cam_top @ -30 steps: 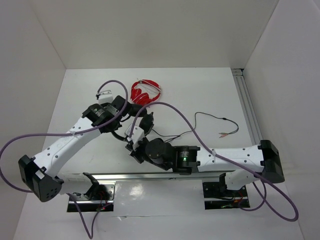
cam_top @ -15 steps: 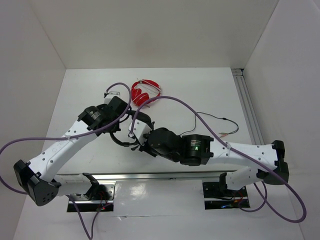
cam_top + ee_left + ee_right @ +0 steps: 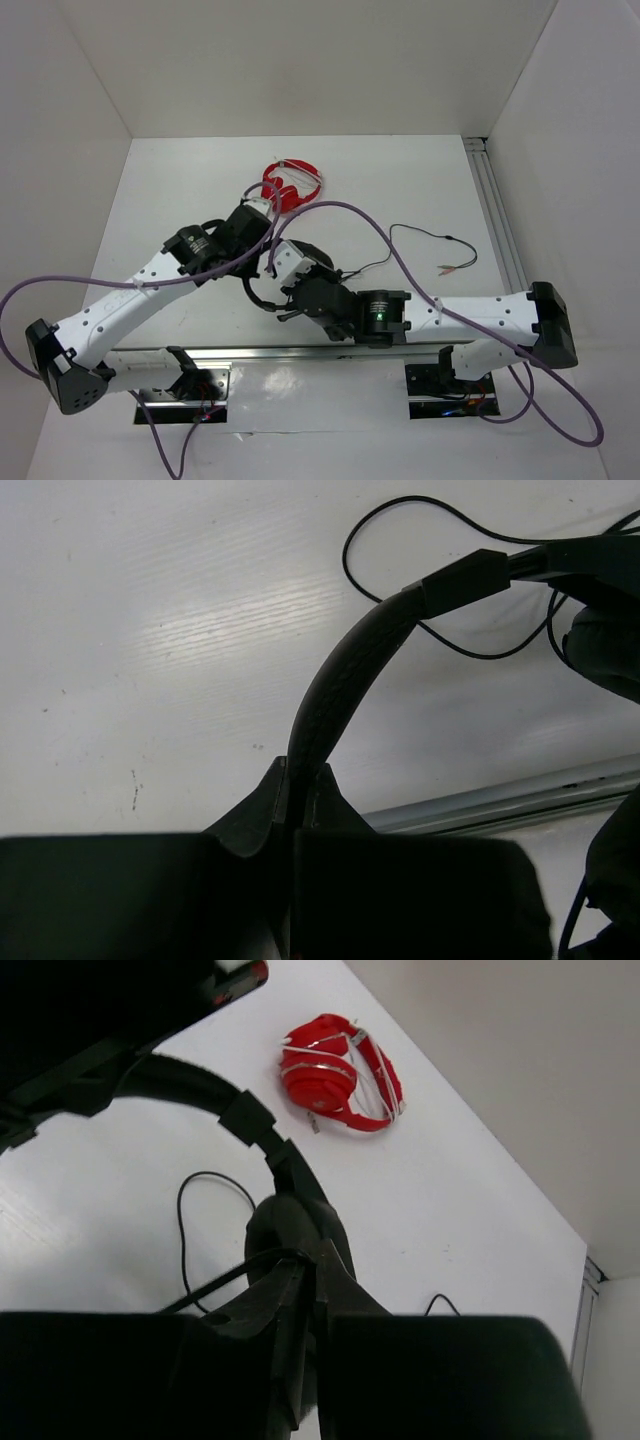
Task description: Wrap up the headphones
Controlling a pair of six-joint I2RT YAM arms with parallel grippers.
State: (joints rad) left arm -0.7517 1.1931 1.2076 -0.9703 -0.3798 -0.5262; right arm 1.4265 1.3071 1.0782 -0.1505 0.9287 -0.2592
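Here, above the near-middle of the worktop [image 3: 400,180], both arms reached inward and met over the black headphones [image 3: 345,670].

Left pincer [image 3: 300,792]: clamped shut on the headband, with the band pinched edge-on between the jaws and arching away up and to the right. The headphones were held clear of the worktop below.

Right pincer [image 3: 303,1265]: jaws nearly together, with only a narrow slit between them. One earcup [image 3: 292,1225] sat just beyond the tips. The thin black cable [image 3: 180,1230] ran in from the left to the tip of one finger. Could not tell whether it was pinched there or only passing, so this grip was noted as unclear.

Beyond the earcup, the headband curved back toward the left arm. A loop of the cable lay slack on the worktop beside it. In the overhead view the rest of the cable trailed off to the right, well apart from both arms.

Farthest out, near the back wall, lay the red headphones [image 3: 330,1075], touched by neither pincer.
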